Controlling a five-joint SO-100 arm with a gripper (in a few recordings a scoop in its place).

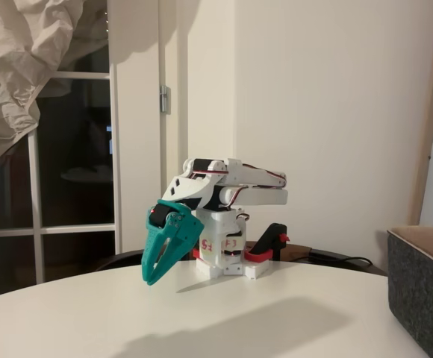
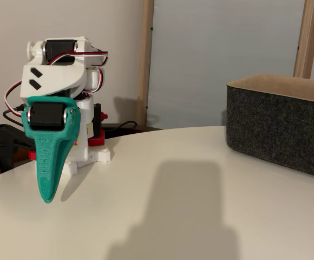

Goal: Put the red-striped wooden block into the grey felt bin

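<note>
Item one, leftmost in both fixed views: my claw (image 1: 152, 280), teal printed plastic, tapering to a blunt point, hanging tip-down just above the table (image 2: 162, 216) with my arm folded back over its base. The two fingers lie flat against each other with no gap that I can make out, so I read the claw as closed and holding nothing. Item two, behind it: my white printed base (image 1: 228, 253) with red trim and a black clamp, hard-edged and glossy against the matt wall. Item three, the table: pale, smooth, rounded at the rim, crossed by a soft dark shadow. Item four, at the right: the grey felt bin (image 2: 279, 130), charcoal felt with a coarse nap, straight walls, rounded corner, tan lining along the lip. Item five, the red-striped wooden block: I cannot place it; nothing of that kind lies on the stretch of table seen here. Risks, as I judge them: reaching without knowing where the block lies; a closed claw nudging it away instead of straddling it; the smooth top letting it slide; and my carry clipping the bin's tall wall, since felt gives and the bin may shift.
</note>
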